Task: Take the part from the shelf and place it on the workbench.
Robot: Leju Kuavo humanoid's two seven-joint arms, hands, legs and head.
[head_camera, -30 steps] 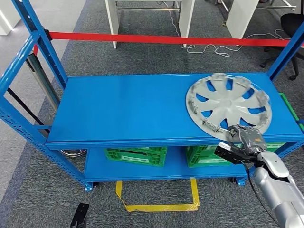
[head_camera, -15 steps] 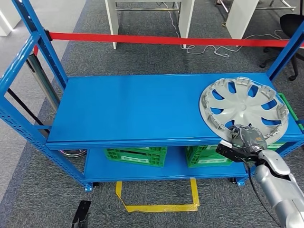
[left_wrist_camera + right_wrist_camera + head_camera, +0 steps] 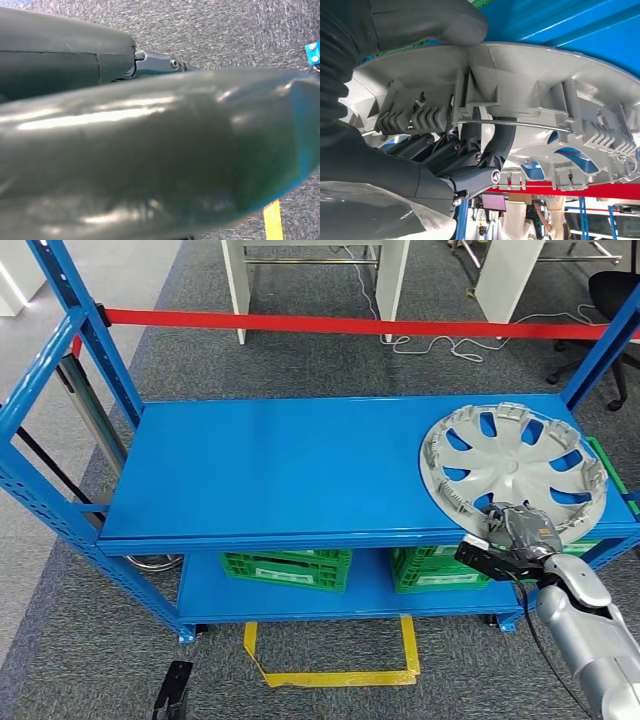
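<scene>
Your part, the silver hubcap, sits at the far right end of the blue shelf, with its near rim in your right hand. It lies tilted, inner side up, ribs and clips showing, and its right edge reaches toward the shelf's right border. From the right wrist camera you see the hubcap pinched at the rim: the thick grey thumb presses on one face, while the darker fingers curl up against the ribbed side, just behind a thin wire ring that runs along the clips. So your right hand is closed on the hubcap, holding it by the edge nearest you, with the silver forearm trailing down and toward you from it.

Your left hand appears in its own wrist camera as a blurred grey mass above grey carpet; you cannot tell from it whether the fingers are spread or curled.

Below your right hand, under the top deck, two green crates stand on the lower shelf, one directly beneath the hand and one further left. Beyond the hubcap, past the shelf's back edge, a red strap stretches between the blue uprights. On the carpet toward you and to the hand's left, yellow tape marks a square outline.
</scene>
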